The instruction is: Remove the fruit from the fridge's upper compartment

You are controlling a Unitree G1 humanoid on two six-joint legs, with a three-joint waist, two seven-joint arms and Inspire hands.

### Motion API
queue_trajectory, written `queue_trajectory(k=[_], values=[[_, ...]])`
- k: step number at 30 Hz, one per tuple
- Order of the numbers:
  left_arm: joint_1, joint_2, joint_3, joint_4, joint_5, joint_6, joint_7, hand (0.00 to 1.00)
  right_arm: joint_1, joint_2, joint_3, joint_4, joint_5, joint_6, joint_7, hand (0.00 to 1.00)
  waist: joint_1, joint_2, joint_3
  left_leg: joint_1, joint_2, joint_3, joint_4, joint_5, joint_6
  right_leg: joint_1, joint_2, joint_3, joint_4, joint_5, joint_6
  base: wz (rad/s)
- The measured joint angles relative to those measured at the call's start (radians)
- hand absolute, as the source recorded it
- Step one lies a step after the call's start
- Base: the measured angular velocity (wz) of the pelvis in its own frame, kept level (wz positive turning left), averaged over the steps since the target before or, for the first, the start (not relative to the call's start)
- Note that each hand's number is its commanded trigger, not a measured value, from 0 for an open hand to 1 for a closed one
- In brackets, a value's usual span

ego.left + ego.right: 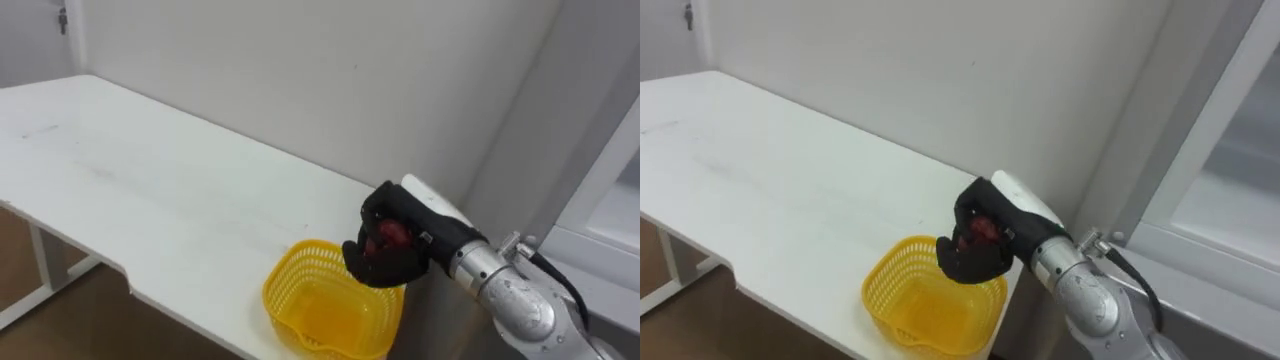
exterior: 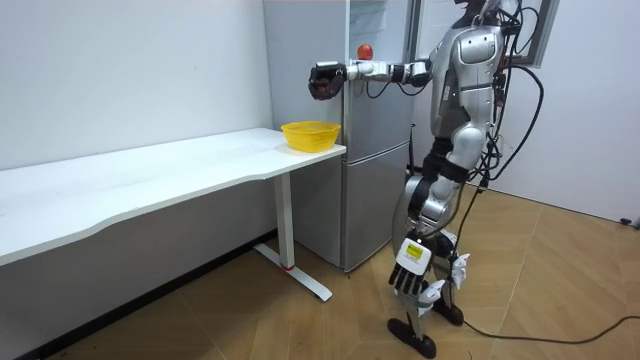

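Note:
My right hand (image 1: pixel 383 255) is shut on a small red round fruit (image 1: pixel 391 233), which peeks out between the black fingers. It hovers just above the far right rim of a yellow mesh basket (image 1: pixel 300 282). The basket stands at the right end of the white table (image 1: pixel 150 190) and looks empty. In the room view I stand beside the grey fridge (image 2: pixel 375 150), right arm stretched out level, with the hand (image 2: pixel 325 80) above the basket (image 2: pixel 310 133). My left hand (image 2: pixel 410 272) hangs by my thigh.
Close on my right, the fridge front (image 1: pixel 600 200) stands against the table's end. Another small red round thing (image 2: pixel 365 50) shows at the fridge just above my forearm. The table runs long to the left along a white wall.

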Motion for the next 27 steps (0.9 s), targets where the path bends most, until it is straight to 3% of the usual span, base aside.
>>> queue_trajectory(k=[3,4,10,18,19,20,21,27], values=[[0.001,0.003,0.000,0.000,-0.001,0.000,-0.002,0.00,0.000,0.001,0.009,0.000,-0.028,0.001,0.003,1.00,-0.001,0.001,0.0011,-0.014,0.000,0.000,-0.001,0.000,0.000,-0.012,-0.001,-0.001,0.001,0.000,0.000,0.00],[0.001,0.006,-0.001,0.001,-0.001,0.000,-0.004,0.00,0.000,0.001,0.011,-0.002,-0.042,0.001,0.003,1.00,0.002,-0.003,-0.0018,-0.018,0.000,0.000,-0.002,0.001,-0.001,-0.018,-0.001,-0.003,0.001,0.000,0.000,0.00],[-0.019,0.023,-0.022,0.023,-0.002,-0.001,-0.008,0.00,0.000,0.002,0.063,-0.031,-0.049,0.009,0.002,1.00,0.014,-0.017,-0.0013,-0.016,0.002,0.001,-0.003,0.002,-0.001,-0.019,0.000,-0.006,0.001,0.000,0.000,0.00],[-0.044,0.029,-0.047,0.036,-0.003,-0.001,-0.005,0.00,0.000,0.006,0.082,-0.086,-0.048,0.008,0.001,1.00,0.032,-0.048,0.0079,-0.019,0.000,0.000,-0.003,0.001,-0.001,-0.019,-0.001,-0.007,0.001,0.000,0.000,0.01],[-0.045,0.029,-0.051,0.039,-0.002,-0.001,-0.005,0.00,0.000,0.006,0.082,-0.086,-0.049,0.008,0.001,0.67,0.032,-0.049,0.0078,-0.021,0.000,0.000,-0.002,0.001,-0.001,-0.021,-0.001,-0.008,0.001,0.000,0.000,0.00],[-0.045,0.029,-0.051,0.039,-0.002,-0.001,-0.005,0.00,0.000,0.006,0.082,-0.086,-0.049,0.008,0.001,0.13,0.032,-0.049,0.0078,-0.022,0.000,-0.001,-0.002,0.001,-0.001,-0.021,-0.001,-0.009,0.001,0.000,0.000,0.00],[-0.045,0.029,-0.051,0.040,-0.002,-0.001,-0.005,0.00,0.000,0.006,0.083,-0.086,-0.049,0.008,0.001,0.00,0.032,-0.049,0.0081,-0.022,-0.001,-0.002,-0.002,0.001,-0.001,-0.021,-0.001,-0.010,0.001,0.000,0.000,0.00],[-0.041,0.031,-0.050,0.061,-0.002,0.000,-0.003,0.00,0.000,0.006,0.083,-0.086,-0.068,0.008,0.000,0.00,0.033,-0.042,0.0131,-0.032,-0.001,-0.008,0.009,0.000,-0.001,-0.024,0.001,-0.012,0.001,0.000,0.000,0.02]])
